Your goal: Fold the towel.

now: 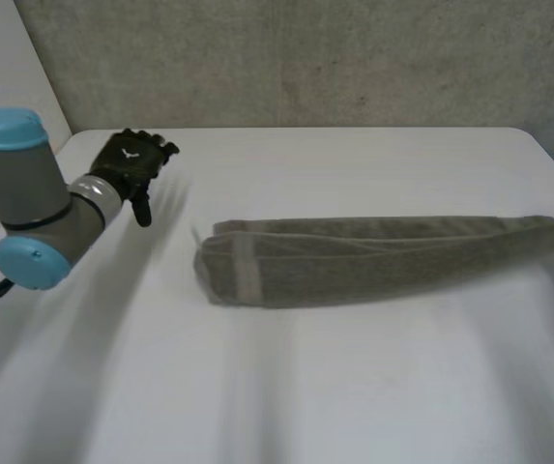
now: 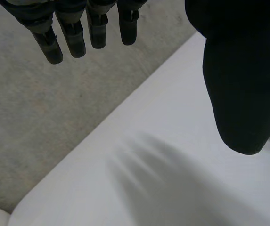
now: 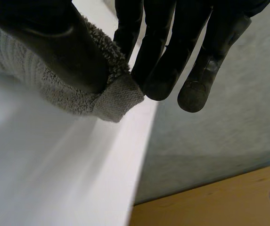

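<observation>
A grey-green towel [image 1: 383,256], folded lengthwise into a long narrow strip, stretches over the white table [image 1: 354,387] from left of the middle to the right edge, its right end held up off the table. My right hand [image 3: 172,42] is at the towel's right end, and its thumb and fingers pinch the hemmed end of the towel [image 3: 54,89] there. My left hand [image 1: 133,162] hovers over the table's far left part, well clear of the towel's left end. Its fingers [image 2: 73,33] are straight and its thumb [image 2: 238,94] is spread, with nothing held.
A grey concrete wall [image 1: 306,58] stands right behind the table's far edge. Past the table's right edge, beside my right hand, the wall [image 3: 229,113] continues down to a brown wooden surface [image 3: 219,202].
</observation>
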